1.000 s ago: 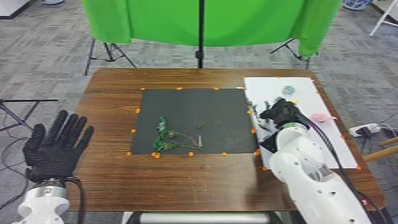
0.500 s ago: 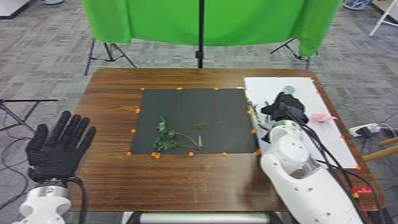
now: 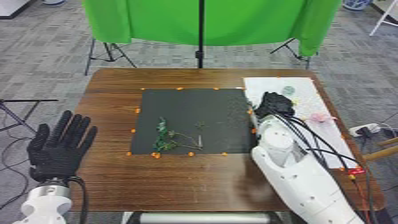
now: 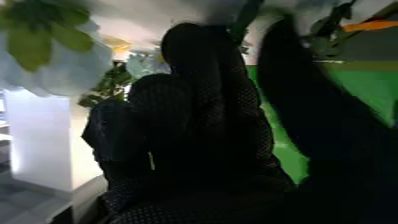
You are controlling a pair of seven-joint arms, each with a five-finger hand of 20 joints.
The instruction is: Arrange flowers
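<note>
Where the green stems (image 3: 164, 142) lie: black mat (image 3: 187, 107), near-left corner.
Pink flower (image 3: 320, 118): tabletop (image 3: 111, 100), toward right edge, on white sheet (image 3: 275, 85).
Right hand (image 3: 274, 104): over sheet's left part; thumb parted from curled fingers.
Left hand (image 3: 62, 150): tabletop's left edge; fingers straight.

Brown wooden table (image 3: 178, 185), wood grain visible, spanning mid-frame to the bottom, dark square mat (image 3: 182, 105) flat around frame center, white sheet (image 3: 266, 84) lengthwise on the right side just beside it, small orange bits (image 3: 156, 155) along the mat's edges.
</note>
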